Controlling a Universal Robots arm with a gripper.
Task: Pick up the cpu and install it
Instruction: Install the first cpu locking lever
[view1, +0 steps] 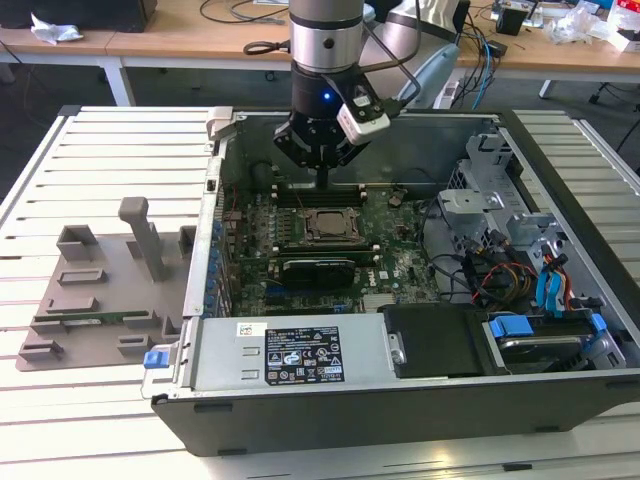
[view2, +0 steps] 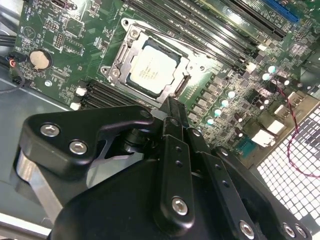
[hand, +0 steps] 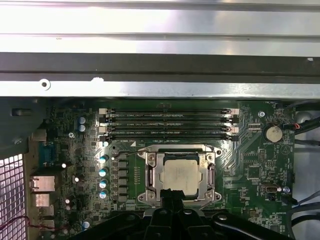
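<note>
Gripper (view1: 325, 182) above socket (view1: 326, 226) w/ cpu (view1: 327, 225) probably seated (open PC case (view1: 400, 390)), grey tray (view1: 100, 290) beside

A camera off my arm is looking down at the whole open computer case (view1: 400, 380) from far back. My 2 wrist cameras are looking closely at the cpu (view2: 152, 70) (hand: 181, 175) from different sides.
</note>
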